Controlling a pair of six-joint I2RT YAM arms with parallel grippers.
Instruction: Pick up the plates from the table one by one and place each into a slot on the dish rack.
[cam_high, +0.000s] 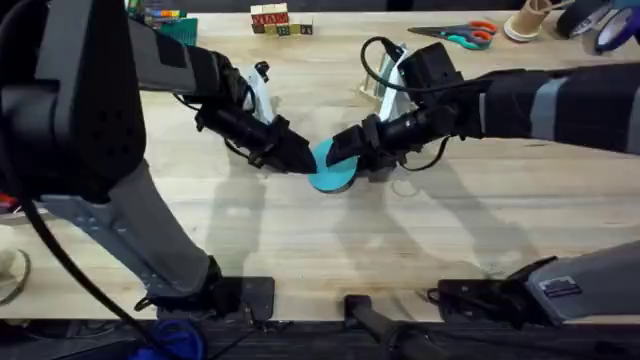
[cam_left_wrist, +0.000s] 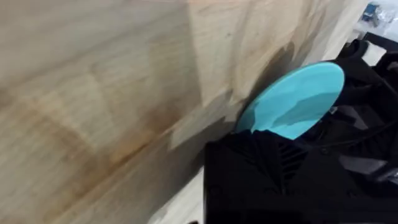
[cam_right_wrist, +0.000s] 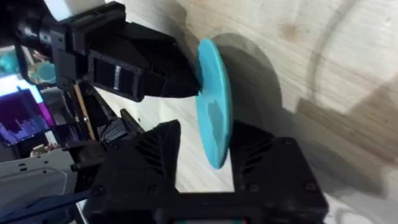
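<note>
My two grippers meet at the middle of the pale, grainy plank table (cam_high: 300, 235), both on the same turquoise plate (cam_high: 333, 167), a thin, smooth, matte disc held nearly flat above the wood. My right gripper (cam_right_wrist: 214, 146) has its ribbed black fingers closing on the plate's rim. My left gripper (cam_high: 303, 160) is clamped on the opposite edge.

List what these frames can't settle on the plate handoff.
- Dish rack: overhead, mostly behind the right arm; slots unreadable.
- Plate: overhead, both grippers cover its edges. The right gripper straddles it in its wrist view, not yet gripping; the left gripper is clamped on the rim.
- Other plates: none identifiable.
</note>
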